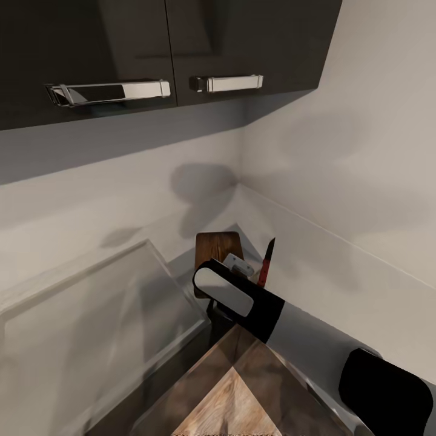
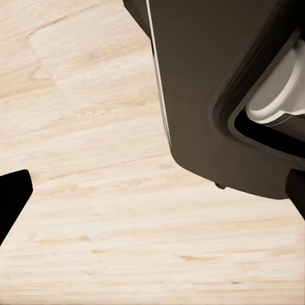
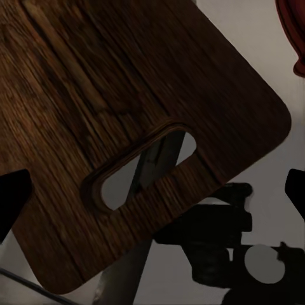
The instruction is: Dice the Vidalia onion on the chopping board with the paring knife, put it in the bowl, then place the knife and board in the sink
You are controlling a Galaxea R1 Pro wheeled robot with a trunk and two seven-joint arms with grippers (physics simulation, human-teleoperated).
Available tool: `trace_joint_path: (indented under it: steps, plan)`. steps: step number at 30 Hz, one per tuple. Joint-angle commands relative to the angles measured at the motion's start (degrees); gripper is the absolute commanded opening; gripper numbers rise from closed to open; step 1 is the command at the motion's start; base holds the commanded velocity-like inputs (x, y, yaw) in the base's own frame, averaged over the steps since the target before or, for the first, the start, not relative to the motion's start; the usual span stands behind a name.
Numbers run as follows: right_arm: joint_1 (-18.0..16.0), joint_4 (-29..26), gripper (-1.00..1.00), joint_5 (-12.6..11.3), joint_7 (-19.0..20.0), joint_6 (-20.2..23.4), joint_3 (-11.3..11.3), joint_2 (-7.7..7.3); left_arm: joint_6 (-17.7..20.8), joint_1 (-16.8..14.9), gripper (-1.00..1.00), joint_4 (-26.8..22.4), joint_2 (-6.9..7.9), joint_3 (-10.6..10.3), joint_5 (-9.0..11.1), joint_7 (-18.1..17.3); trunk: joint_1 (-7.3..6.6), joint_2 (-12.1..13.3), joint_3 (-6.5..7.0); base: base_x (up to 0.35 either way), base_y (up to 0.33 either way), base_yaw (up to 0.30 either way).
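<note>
- The board (image 1: 218, 243) is seen on the grey tabletop (image 1: 339, 284), in the corner where the two walls meet, just beyond the right arm's wrist.
- The knife (image 1: 266, 261) is seen just beside the board, on the side away from the sink (image 1: 91, 315), with its dark blade pointing towards the corner.
- The right tool (image 3: 152, 190) is held above the board's slotted end (image 3: 136, 168); only the dark finger edges are seen, set wide apart, with nothing caught between them.
- The state of the left tool cannot be told; a pale wooden floor (image 2: 95, 210) is seen past it.
- The board is judged stiff and fairly heavy for its size; a hold across the edge by the slot is judged surest, since the flat face lies tight on the tabletop.
- The knife is judged light and slim, and likely to slip; the red handle is the place to take hold, not the blade.
</note>
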Motion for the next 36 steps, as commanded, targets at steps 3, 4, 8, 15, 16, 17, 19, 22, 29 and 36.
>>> trace_joint_path:
  steps: [3, 4, 8, 15, 16, 17, 19, 22, 29, 36]
  plan:
    - [-0.09, 0.03, 1.00, -0.18, -0.16, -0.23, 0.08, 0.00, -0.28, -0.04, 1.00, 0.15, 0.02, 0.04, 0.60, -0.36, 0.03, -0.11, -0.35, 0.000, 0.000, 0.000]
    - [-0.09, 0.04, 1.00, -0.18, -0.16, -0.24, 0.07, 0.00, -0.28, -0.04, 1.00, 0.15, 0.02, 0.07, 0.60, -0.36, 0.03, -0.11, -0.44, 0.000, 0.000, 0.000]
    - [-0.09, 0.08, 1.00, -0.11, -0.16, -0.24, 0.10, 0.00, -0.28, -0.04, 1.00, 0.16, 0.02, 0.03, 0.60, -0.36, 0.03, -0.11, -0.80, 0.000, 0.000, 0.000]
    - [-0.09, 0.31, 1.00, -0.01, -0.16, -0.24, 0.13, 0.00, -0.28, -0.04, 1.00, 0.12, 0.02, 0.03, 0.60, -0.36, 0.03, -0.11, -1.43, 0.000, 0.000, 0.000]
    - [-0.09, 0.37, 1.00, -0.01, -0.16, -0.24, 0.13, 0.00, -0.28, -0.04, 1.00, 0.12, 0.02, 0.03, 0.60, -0.36, 0.03, -0.11, -1.52, 0.000, 0.000, 0.000]
    - [-0.09, 0.52, 1.00, -0.01, -0.16, -0.24, 0.13, 0.00, -0.28, -0.04, 1.00, 0.15, 0.02, 0.03, 0.60, -0.36, 0.03, -0.11, -1.61, 0.000, 0.000, 0.000]
    - [-0.09, 0.73, 1.00, -0.02, -0.16, -0.24, 0.14, 0.00, -0.28, -0.04, 1.00, 0.16, 0.02, 0.03, 0.60, -0.36, 0.03, -0.11, -1.79, 0.000, 0.000, 0.000]
    - [-0.09, 0.82, 1.00, -0.02, -0.16, -0.24, 0.14, 0.00, -0.28, -0.04, 1.00, 0.16, 0.02, 0.05, 0.60, -0.36, 0.03, -0.11, -2.06, 0.000, 0.000, 0.000]
    - [-0.09, 0.88, 1.00, -0.07, -0.11, -0.24, 0.14, 0.00, -0.28, -0.04, 1.00, 0.16, 0.02, 0.04, 0.60, -0.36, 0.03, -0.11, -2.68, 0.000, 0.000, 0.000]
    - [-0.09, 0.88, 1.00, -0.09, -0.09, -0.24, 0.14, 0.00, -0.28, -0.04, 1.00, 0.19, 0.02, 0.04, 0.60, -0.36, 0.03, -0.11, -3.31, 0.000, 0.000, 0.000]
